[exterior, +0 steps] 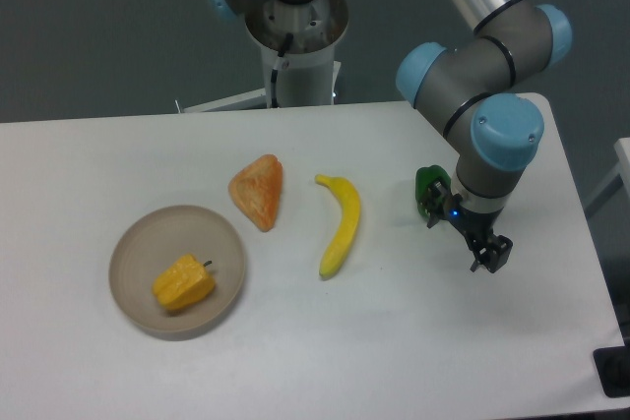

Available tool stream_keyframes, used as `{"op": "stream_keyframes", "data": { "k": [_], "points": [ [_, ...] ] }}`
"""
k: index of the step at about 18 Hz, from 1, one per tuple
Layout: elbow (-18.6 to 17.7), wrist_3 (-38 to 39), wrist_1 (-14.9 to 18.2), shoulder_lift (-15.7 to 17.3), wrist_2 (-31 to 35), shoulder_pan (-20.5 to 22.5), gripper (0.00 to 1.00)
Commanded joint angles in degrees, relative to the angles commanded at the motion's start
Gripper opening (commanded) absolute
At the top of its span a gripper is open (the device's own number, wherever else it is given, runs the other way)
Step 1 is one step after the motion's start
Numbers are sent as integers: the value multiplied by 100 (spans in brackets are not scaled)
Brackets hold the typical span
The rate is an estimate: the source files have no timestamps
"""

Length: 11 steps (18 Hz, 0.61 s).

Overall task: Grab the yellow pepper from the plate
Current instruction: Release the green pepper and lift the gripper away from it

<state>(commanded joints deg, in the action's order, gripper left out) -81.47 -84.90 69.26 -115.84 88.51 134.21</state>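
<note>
Hovering well above desk (413, 341) at roughly 3 o'clock: tool (490, 255), nothing between fingers. Finger spacing visible; gripper open.

Yellow pepper (183, 282) lying on its side inside plate (133, 238), at 8 o'clock of scene, stem pointing toward 2 o'clock. Pepper slightly toward 5 o'clock of plate centre, well apart from tool. Not yet grasped; approach not begun, by judgement.

Between tool and plate: banana (341, 226), near centre, and orange wedge (259, 191) at 11 o'clock of banana, just beside plate rim.

Risks, judged:
- Low straight traverse toward 9 o'clock likely to clip banana; present height clears it.
- Rounded, glossy pepper prone to rolling or squirting out under off-centre pinch.
- Fingers descending too near rim could strike plate or tip it.
- Plate may slide or lift with pepper if dragged.

Hidden or unclear: fingertips partly masked by wrist; green object (430, 190) on desk, partly behind tool, unidentified; pepper underside and its contact with plate unseen; arm's upper link cut off at top edge.
</note>
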Motion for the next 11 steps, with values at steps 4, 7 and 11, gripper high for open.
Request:
{"op": "stream_keyframes", "data": {
  "k": [4, 7, 11],
  "points": [
    [0, 52, 44, 35, 9, -61, 100],
    [-122, 123, 114, 158, 18, -367, 100],
    [-465, 622, 114, 465, 18, -842, 100]
  ]
}}
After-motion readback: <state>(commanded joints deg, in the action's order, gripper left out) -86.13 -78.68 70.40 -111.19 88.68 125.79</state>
